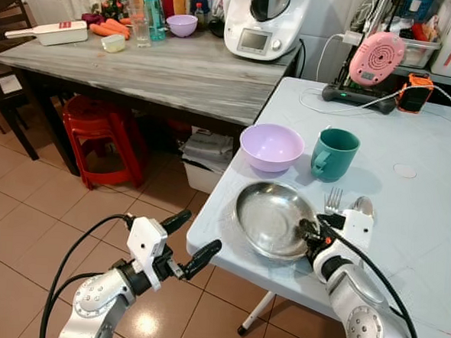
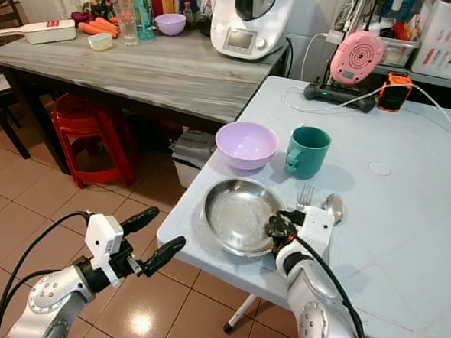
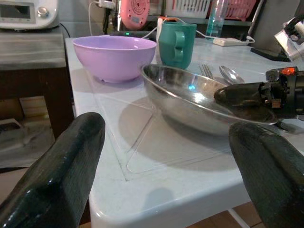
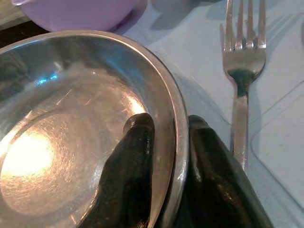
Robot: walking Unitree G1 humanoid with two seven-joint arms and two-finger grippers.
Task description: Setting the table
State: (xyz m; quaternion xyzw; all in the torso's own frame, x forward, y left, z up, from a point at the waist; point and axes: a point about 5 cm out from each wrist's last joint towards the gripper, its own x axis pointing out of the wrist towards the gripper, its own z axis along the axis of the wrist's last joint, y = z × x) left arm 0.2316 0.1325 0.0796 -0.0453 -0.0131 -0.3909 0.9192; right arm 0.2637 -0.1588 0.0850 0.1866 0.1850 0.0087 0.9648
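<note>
Table [image 1: 406, 218] | right gripper [image 1: 311, 234] pinching steel plate [image 1: 272, 218] rim | fork [image 1: 332, 199] beside | left gripper [image 1: 190, 240] wide

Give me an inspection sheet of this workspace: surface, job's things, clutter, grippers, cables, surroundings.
Surface: pale blue table, plate near its front edge.
Job's things: steel plate; lilac bowl and teal mug behind it; fork and spoon to its right.
Clutter: pink round device on a stand, orange gadget.
Grippers: right gripper pinches the plate's rim, one finger inside, one outside; left gripper open, off the table edge.
Cables: white cable at the table's back.
Surroundings: grey counter, kitchen machine, red stool.
</note>
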